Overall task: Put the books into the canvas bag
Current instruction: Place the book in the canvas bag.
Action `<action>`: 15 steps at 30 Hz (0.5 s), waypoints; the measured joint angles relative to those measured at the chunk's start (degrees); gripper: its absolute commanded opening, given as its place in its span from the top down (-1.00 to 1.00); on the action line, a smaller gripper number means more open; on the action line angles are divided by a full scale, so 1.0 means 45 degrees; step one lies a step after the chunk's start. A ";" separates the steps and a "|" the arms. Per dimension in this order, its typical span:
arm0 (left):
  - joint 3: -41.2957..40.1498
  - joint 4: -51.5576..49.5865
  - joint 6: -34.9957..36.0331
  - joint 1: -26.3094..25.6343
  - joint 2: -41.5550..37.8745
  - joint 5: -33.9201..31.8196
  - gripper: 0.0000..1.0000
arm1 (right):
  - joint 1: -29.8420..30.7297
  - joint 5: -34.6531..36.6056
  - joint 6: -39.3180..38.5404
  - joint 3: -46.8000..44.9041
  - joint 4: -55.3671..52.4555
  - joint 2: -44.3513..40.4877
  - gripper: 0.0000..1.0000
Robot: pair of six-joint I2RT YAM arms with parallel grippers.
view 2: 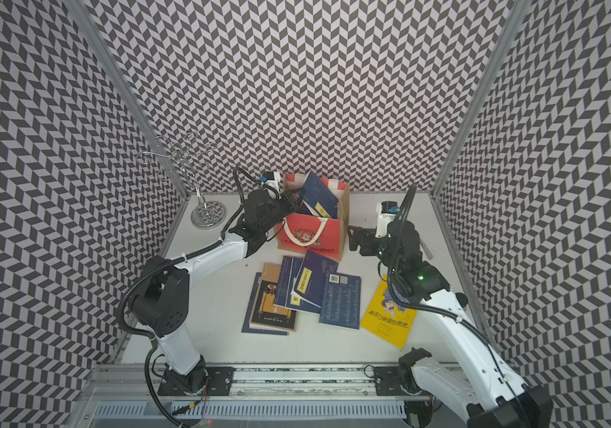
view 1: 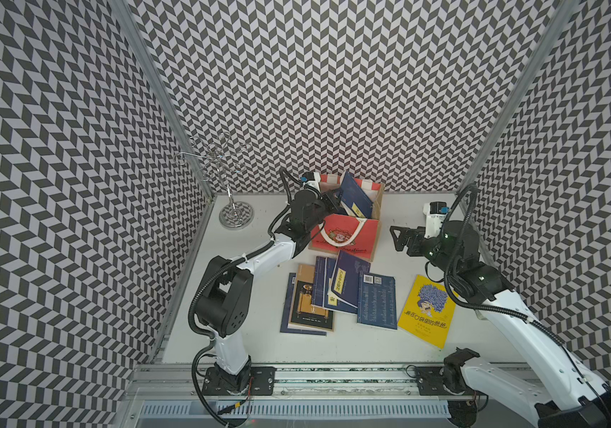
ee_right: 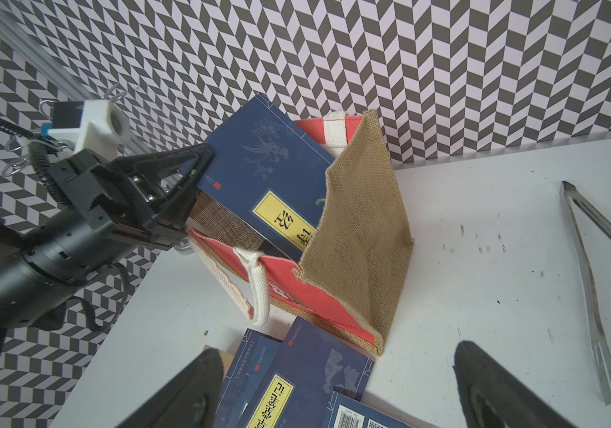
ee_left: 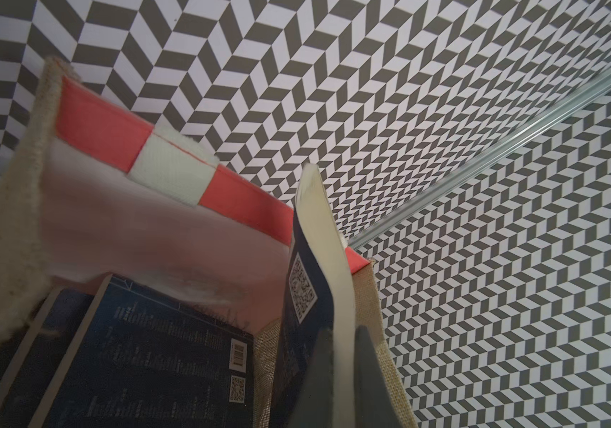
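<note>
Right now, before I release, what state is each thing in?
canvas bag: upright, mouth open.
held navy book: tilted, partly inside the bag.
left gripper: shut on the held navy book.
right gripper: open, empty, beside the bag.
yellow book: flat on the table.
loose navy books: flat, overlapping.
tan-and-black book: flat, on a navy one.
tongs: lying on the table.

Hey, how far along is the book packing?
Done: at least one navy book lies in the bag. In hand: the left hand grips a second book, partly in. Left: the pile and the yellow book on the table; the right hand is open, empty.
</note>
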 measured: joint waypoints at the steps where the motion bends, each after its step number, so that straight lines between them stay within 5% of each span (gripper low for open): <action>1: 0.0000 -0.0160 -0.0029 -0.0039 0.0029 -0.0126 1.00 | 0.0000 -0.0029 0.0000 -0.0058 -0.0005 0.0000 -0.94; 5: 0.0282 -0.0967 -0.0180 -0.0107 0.0121 -0.0593 1.00 | 0.0000 -0.0126 0.0005 -0.0209 -0.0005 0.0000 -0.94; 8: 0.0520 -0.1394 -0.0248 -0.0107 0.0121 -0.0821 0.80 | 0.0000 -0.0194 0.0005 -0.0214 0.0024 -0.0005 -0.94; 15: 0.0894 -0.1613 -0.0432 -0.0092 0.0141 -0.0923 -0.15 | 0.0000 -0.0321 0.0005 -0.0267 0.0078 -0.0005 -0.94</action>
